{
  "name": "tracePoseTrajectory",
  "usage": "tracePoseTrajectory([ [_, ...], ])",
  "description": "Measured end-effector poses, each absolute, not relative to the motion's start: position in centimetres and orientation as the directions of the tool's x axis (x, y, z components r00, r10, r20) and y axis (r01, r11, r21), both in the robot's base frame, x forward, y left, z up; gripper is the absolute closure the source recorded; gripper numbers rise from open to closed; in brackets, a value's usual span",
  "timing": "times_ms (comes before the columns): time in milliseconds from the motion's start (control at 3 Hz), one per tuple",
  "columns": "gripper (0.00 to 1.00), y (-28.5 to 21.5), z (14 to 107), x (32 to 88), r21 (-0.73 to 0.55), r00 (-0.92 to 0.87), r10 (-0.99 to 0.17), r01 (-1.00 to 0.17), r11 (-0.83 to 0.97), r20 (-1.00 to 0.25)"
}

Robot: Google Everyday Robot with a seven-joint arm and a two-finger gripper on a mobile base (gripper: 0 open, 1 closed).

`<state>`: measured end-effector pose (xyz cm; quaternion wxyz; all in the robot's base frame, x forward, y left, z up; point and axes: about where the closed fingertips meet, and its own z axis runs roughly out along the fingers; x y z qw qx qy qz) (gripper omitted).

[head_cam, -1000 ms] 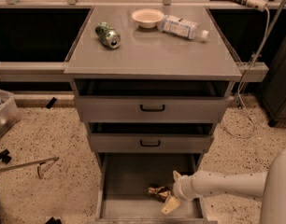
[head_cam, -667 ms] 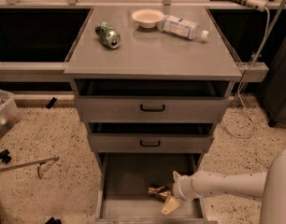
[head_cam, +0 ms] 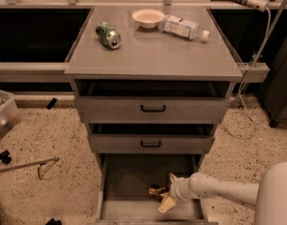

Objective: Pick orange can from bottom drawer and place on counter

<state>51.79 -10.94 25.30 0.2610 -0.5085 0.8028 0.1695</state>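
The bottom drawer is pulled open, showing its flat grey floor. The orange can lies on that floor, right of centre, small, shiny and dented. My gripper reaches into the drawer from the right on a white arm, and its pale fingers sit at the can. The can is partly covered by the gripper. The counter is the broad grey slab on top of the drawer unit.
On the counter lie a green can, a cream bowl and a plastic water bottle. Two shallower drawers with black handles hang partly open above the bottom drawer. A clear bin and tools lie on the floor at left.
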Motion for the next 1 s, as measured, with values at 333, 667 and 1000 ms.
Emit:
tracePoseTrajectory([
  [333, 0.0, -10.9, 17.0, 57.4, 0.032, -0.359, -0.711, -0.903, 0.428, -0.605],
  [667, 0.0, -10.9, 17.0, 57.4, 0.032, -0.359, -0.711, -0.903, 0.428, -0.604],
  [1000, 0.0, -10.8, 15.3, 57.0, 0.045, -0.367, -0.714, -0.903, 0.426, -0.596],
])
